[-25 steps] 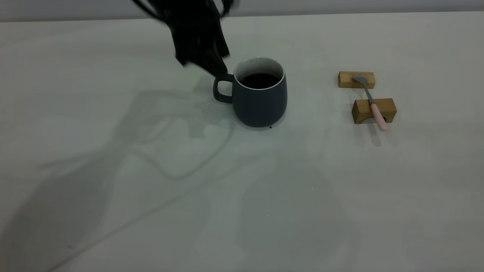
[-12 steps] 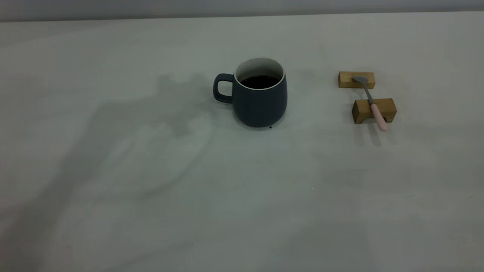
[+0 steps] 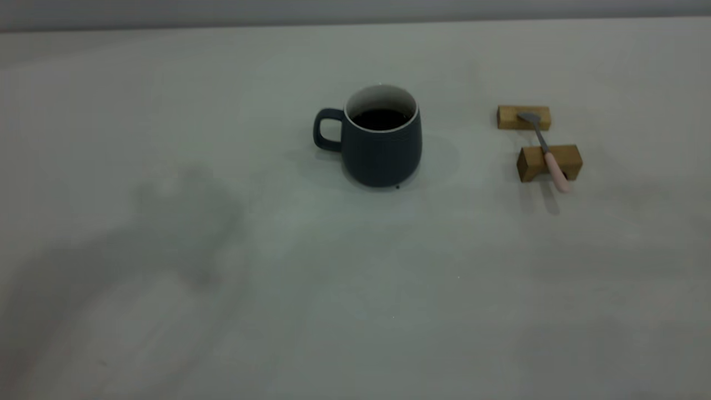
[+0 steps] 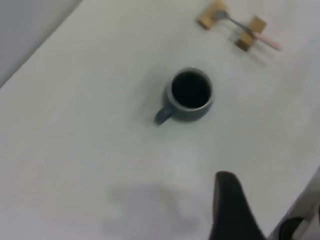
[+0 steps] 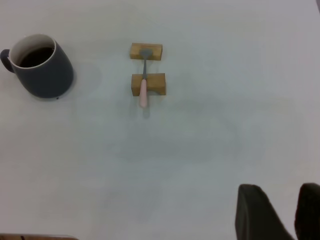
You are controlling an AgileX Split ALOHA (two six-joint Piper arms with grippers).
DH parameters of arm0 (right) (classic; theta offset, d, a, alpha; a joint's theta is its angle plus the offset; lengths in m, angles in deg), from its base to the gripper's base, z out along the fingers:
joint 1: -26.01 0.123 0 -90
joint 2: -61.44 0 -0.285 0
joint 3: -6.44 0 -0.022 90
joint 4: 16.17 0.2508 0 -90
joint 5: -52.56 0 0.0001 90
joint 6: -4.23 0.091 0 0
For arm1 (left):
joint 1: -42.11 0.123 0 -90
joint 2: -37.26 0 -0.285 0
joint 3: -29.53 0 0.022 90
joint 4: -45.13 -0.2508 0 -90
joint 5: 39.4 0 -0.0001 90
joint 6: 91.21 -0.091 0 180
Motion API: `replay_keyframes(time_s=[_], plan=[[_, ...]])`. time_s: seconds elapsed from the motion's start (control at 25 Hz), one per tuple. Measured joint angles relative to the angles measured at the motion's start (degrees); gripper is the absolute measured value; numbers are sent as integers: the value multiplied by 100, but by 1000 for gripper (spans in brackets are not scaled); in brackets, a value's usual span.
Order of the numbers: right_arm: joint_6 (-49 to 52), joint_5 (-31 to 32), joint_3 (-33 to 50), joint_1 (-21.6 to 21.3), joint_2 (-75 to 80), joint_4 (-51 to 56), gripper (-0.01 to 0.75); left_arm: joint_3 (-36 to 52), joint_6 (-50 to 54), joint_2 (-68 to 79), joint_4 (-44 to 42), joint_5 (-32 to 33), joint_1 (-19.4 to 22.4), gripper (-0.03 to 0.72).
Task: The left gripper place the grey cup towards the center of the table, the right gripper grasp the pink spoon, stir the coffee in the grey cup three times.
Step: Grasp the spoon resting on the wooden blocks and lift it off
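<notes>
The grey cup stands upright near the middle of the table, its loop handle turned to the left, which suits an approach by the left arm from that side. The coffee sits dark and level well below the white rim, so there appears to be room to stir without slopping. To the right of the cup and well apart from it, the pink spoon lies bridged across two wooden blocks, metal bowl on the far block and pink handle over the near one, jutting toward the near edge; the blocks lift it off the surface, likely so that jaws can close under and around the handle. The left gripper hangs high above the table, nearer than the cup and clear of it; only one dark finger shows, but the gripper is open. The right gripper hovers high and nearer than the spoon, its two fingers parted with a gap between them and holding nothing. Judged from this layout, the placing looks done and grasping the spoon is next.
</notes>
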Motion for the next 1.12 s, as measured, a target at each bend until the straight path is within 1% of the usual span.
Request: replay_keyframes(time_s=[0.12, 0.24, 0.48, 0.64, 0.76, 0.84, 1.12], plan=[[0, 0, 0, 0, 0, 0, 238, 438, 601, -392, -404, 0, 0, 482], [0, 0, 0, 0, 0, 0, 238, 1242, 1079, -893, -550, 0, 0, 482], [0, 0, 0, 0, 0, 0, 238, 3662, 1286, -2278, -632, 0, 0, 482], [0, 0, 0, 0, 0, 0, 238, 4977, 1291, -3227, -717, 0, 0, 482], [0, 0, 0, 0, 0, 0, 238, 5620, 1312, -4066, -752, 0, 0, 482], [0, 0, 0, 0, 0, 0, 238, 5892, 1393, -4602, -859, 0, 0, 482], [0, 0, 0, 0, 0, 0, 238, 6343, 2167, -6414, -1357, 0, 0, 482]])
